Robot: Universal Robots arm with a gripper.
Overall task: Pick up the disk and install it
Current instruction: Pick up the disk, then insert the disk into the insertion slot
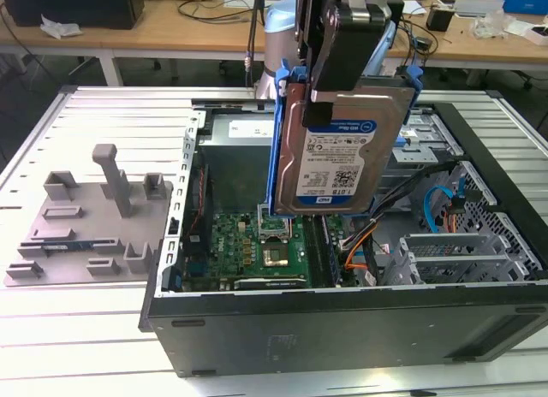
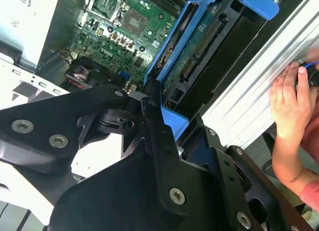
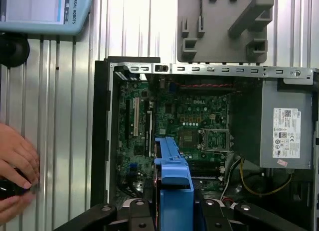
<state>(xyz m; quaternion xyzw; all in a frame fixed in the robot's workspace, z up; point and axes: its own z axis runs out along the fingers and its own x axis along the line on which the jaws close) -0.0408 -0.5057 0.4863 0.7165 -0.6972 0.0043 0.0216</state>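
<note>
The disk (image 1: 342,149), a silver hard drive with a white-and-blue label in a blue carrier frame, hangs upright above the open computer case (image 1: 342,320). My gripper (image 1: 328,96) comes down from above and is shut on its upper edge. In the second wrist view the disk (image 2: 199,52) shows its green circuit side, running out from between the black fingers (image 2: 159,141). In the first wrist view the blue carrier edge (image 3: 172,166) sticks out over the motherboard (image 3: 194,121).
A grey fixture plate (image 1: 86,217) with upright pegs lies on the exterior view's left of the case. Inside the case are a grey power supply (image 3: 286,126), cables and metal drive bays (image 1: 462,243). A person's hand (image 2: 289,101) rests at the table's edge.
</note>
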